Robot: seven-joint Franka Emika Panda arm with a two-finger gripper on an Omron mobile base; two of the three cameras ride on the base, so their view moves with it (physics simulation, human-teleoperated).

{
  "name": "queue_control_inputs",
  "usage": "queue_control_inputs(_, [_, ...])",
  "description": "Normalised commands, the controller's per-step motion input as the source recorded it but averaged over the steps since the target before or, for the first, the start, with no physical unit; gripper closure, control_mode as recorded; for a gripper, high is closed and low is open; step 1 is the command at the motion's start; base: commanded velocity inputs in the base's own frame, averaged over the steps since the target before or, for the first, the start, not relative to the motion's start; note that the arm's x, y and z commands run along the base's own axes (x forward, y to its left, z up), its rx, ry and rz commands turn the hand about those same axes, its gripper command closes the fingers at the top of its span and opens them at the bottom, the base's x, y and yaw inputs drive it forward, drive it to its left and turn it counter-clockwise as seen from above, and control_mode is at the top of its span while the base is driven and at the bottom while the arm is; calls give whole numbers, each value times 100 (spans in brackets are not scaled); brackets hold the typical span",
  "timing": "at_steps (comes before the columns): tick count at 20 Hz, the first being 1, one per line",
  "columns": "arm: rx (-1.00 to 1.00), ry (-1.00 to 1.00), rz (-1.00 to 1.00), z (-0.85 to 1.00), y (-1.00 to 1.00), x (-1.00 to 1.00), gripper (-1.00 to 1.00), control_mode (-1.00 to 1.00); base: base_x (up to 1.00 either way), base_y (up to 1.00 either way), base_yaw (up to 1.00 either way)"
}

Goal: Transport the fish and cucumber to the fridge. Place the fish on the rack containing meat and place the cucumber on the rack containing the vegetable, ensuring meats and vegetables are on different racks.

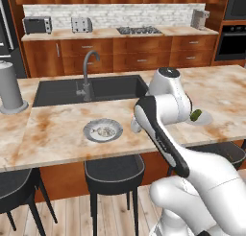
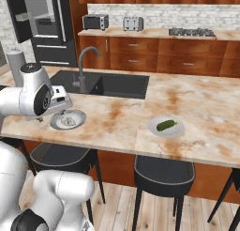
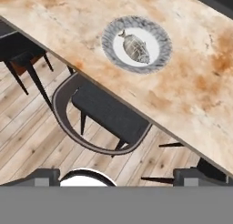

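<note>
Fish [image 3: 135, 48]: silvery-grey, speckled, lying in a round grey-rimmed plate [image 3: 108, 45] on the marble worktop [image 1: 57, 129]; near the worktop's near edge, in front of the black sink [image 1: 110, 88]; nothing touches it
Cucumber [image 2: 166, 125]: dark green oblong on a pale plate [image 2: 154, 130], well to the right of the fish plate on the same worktop; apart from the arm
Fridge [image 2: 44, 26]: black, silver bar handles, at the far left of the right base view; one door stands ajar
Tool [image 3: 117, 178]: fingers spread wide, nothing between them; poised short of the fish plate, over the near edge of the worktop and a black stool [image 3: 107, 114]; not touching the fish
Writing: no brand, label or lettering can be read anywhere; toaster [image 1: 81, 24] and toaster oven [image 1: 37, 25] on the far counter too small to tell
</note>
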Motion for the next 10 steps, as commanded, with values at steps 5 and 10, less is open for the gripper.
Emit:
queue_control_inputs(5, [-1, 5, 2, -46, 40, 47, -100, -100, 0, 0, 0])
queue_control_inputs(10, [0, 2, 0, -34, 29, 46, -100, -100, 0, 0, 0])
